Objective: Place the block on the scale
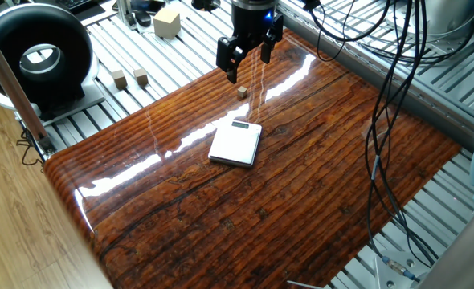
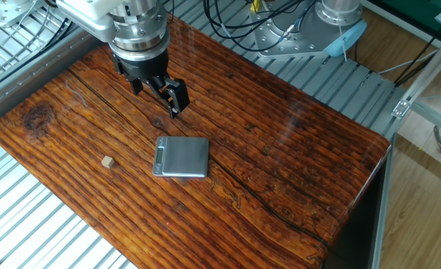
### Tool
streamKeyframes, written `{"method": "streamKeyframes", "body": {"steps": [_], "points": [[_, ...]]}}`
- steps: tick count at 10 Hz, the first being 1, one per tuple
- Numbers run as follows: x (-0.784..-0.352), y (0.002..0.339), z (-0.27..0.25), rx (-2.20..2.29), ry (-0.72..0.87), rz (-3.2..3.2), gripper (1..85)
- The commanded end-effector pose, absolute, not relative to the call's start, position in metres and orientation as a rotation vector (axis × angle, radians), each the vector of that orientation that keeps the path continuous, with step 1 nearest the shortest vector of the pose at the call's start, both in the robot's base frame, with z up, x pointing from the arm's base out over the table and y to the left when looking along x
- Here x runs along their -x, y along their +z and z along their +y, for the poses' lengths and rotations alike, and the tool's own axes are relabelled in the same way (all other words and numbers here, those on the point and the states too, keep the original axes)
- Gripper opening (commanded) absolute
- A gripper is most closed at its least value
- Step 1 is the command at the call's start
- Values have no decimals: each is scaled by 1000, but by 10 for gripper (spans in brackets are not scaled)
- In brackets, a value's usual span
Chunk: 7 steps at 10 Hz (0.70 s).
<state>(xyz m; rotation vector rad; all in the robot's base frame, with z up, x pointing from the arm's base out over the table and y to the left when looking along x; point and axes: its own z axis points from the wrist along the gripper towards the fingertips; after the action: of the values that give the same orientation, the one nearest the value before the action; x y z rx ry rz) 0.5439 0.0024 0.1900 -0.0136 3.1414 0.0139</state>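
The block (image 1: 242,92) sits bare on the glossy wooden table (image 1: 317,193), apart from the scale and touched by nothing. The gripper (image 1: 248,66) hangs above the tabletop close to the block, its jaws apart and empty. The scale (image 1: 235,143) lies flat near the table's middle, its display strip on the edge facing the block.

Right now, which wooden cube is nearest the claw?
The tiny tan block, alone on the dark wooden tabletop near the open claw. The cream cube and the pair of light cubes sit farther off, on the metal slats.
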Motion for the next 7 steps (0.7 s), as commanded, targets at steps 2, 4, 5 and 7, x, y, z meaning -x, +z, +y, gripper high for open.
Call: {"method": "streamKeyframes", "body": {"steps": [2,4,5,7], "points": [[-577,191,17,240,69,3000,10],[-576,191,17,249,66,3001,10],[-576,191,17,249,66,3001,10],[-577,191,16,249,61,3000,10]]}}
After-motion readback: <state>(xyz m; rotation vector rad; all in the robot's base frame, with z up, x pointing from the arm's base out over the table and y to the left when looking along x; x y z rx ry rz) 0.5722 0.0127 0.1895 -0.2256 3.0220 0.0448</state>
